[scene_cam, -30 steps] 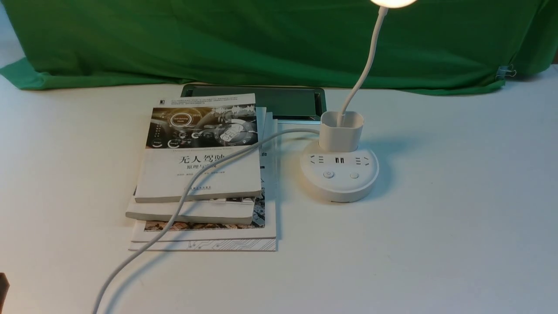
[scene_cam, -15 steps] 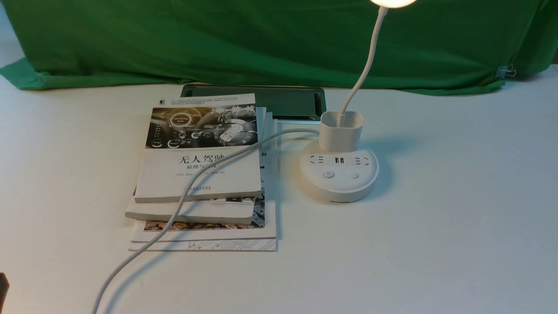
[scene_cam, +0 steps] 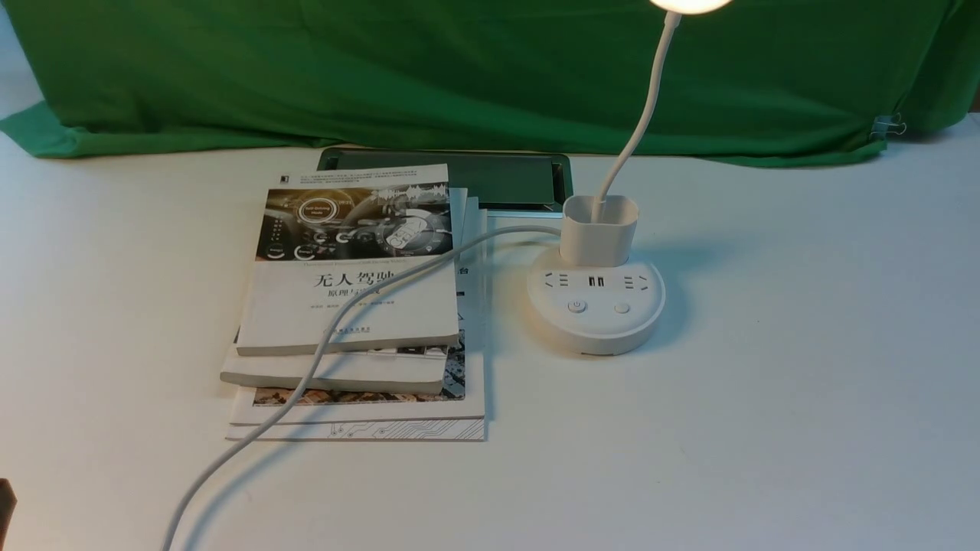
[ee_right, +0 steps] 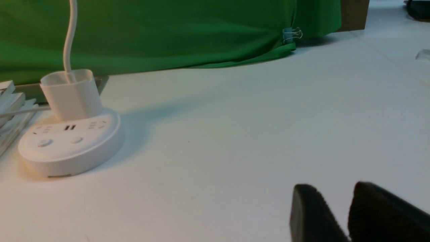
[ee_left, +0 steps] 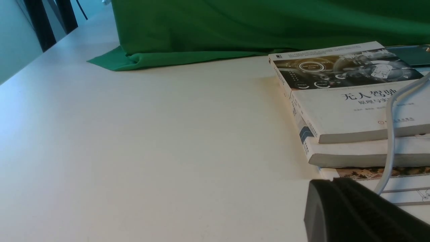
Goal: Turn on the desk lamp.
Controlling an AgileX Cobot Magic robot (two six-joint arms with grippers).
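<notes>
A white table (scene_cam: 735, 398) spreads across the front view, and along its far edge hangs a green cloth (scene_cam: 490, 76), its lower hem lying on the tabletop. Near the middle of that far edge, a little to the right, stands the desk lamp (scene_cam: 597, 314): round base flat on the table, cup holder upright at its back, gooseneck bending up and rightward to a glowing head cut off by the top of the front view. Left of the lamp is a stack of books (scene_cam: 348, 306), the gray cable (scene_cam: 334, 329) crossing over it from the lamp down toward the table's near edge. Behind the stack, a dark green tray (scene_cam: 459, 176) lies close to the cloth; a binder clip (scene_cam: 888, 125) grips the cloth toward the far right corner.

The left gripper (ee_left: 331, 181) shows its fingertips pressed together, pointing forward over the near left part of the table. The right gripper (ee_right: 334, 185) also points forward over the table, its jaws spread with a gap between them, well apart from the lamp.
</notes>
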